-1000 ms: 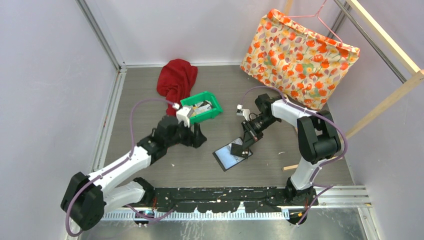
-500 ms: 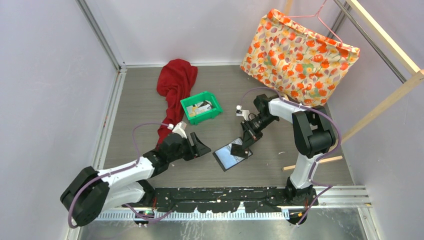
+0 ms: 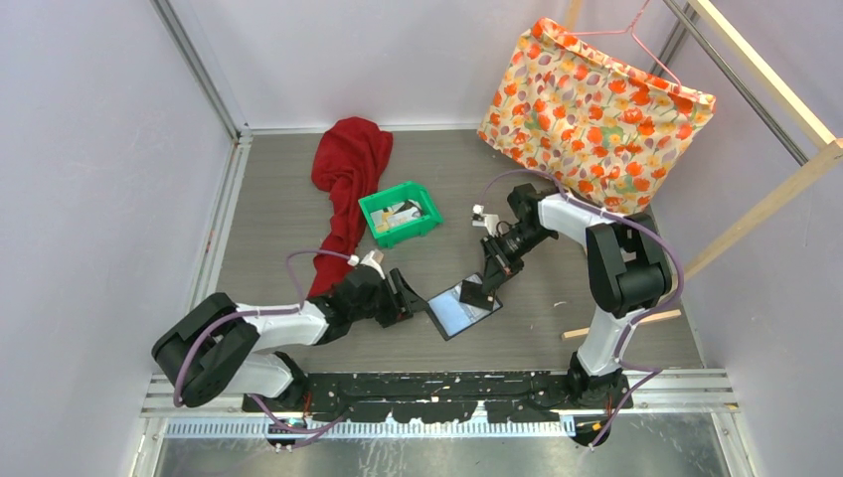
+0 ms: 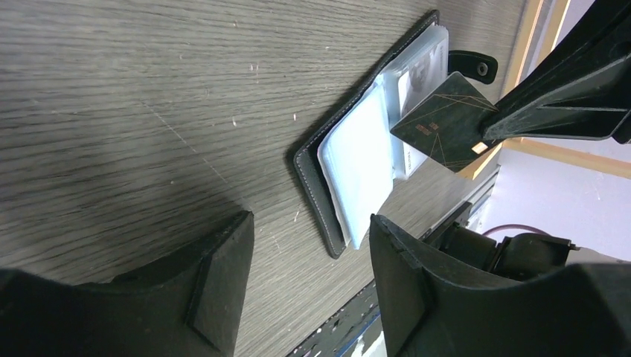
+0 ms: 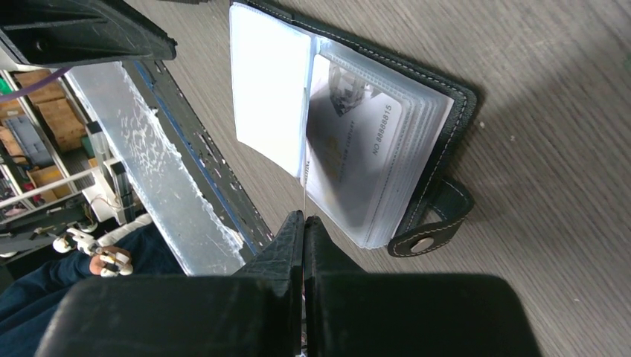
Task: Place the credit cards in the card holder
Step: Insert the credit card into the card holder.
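**Left wrist view: dark card poised over the open holder**

Pinched by one corner, a dark credit card [image 4: 444,123]: thin, stiff, light, slick-faced, liable to pivot in so small a bite. Best taken along a short edge, leaving the leading edge free. Directly beneath, the card holder [image 4: 372,171], lying open on the table [image 4: 111,111]; contact between the two not clear. Glossy sleeves [image 5: 271,82] soft, apt to buckle under a push. Clamped fully on the card, the right gripper [image 5: 303,223]. Just beside the holder, the left gripper [image 4: 309,223], spread wide, holding nothing. Farther back, wooden rails.
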